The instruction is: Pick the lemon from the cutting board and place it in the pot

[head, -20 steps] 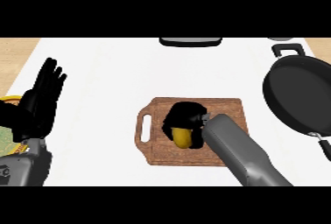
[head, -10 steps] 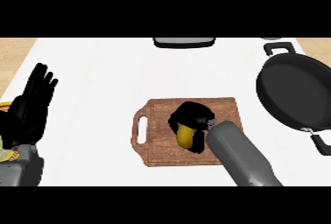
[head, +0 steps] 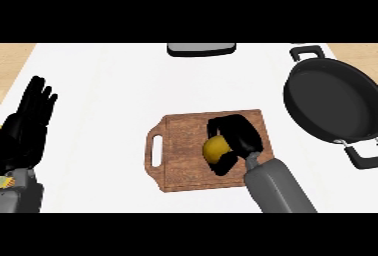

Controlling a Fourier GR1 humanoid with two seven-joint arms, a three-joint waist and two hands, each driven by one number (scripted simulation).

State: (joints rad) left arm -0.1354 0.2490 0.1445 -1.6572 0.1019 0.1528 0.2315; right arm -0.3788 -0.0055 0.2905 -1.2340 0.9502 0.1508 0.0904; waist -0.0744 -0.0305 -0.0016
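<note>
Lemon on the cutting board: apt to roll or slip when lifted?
Probably apt to roll: the lemon looks rounded and smooth, lying on the flat cutting board. The right hand curls round it from both sides, which should check rolling. It looks stiff and small against the hand, so likely light; a smooth peel might slip.

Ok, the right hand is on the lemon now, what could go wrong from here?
1. The right hand curls over the lemon, but part of the lemon shows at the left; round, it might roll out on lifting.
2. The lemon appears to rest on the board; a dragging lift could shift the board.
3. The pot sits to the right with a raised rim; a low carry could clip it.
</note>
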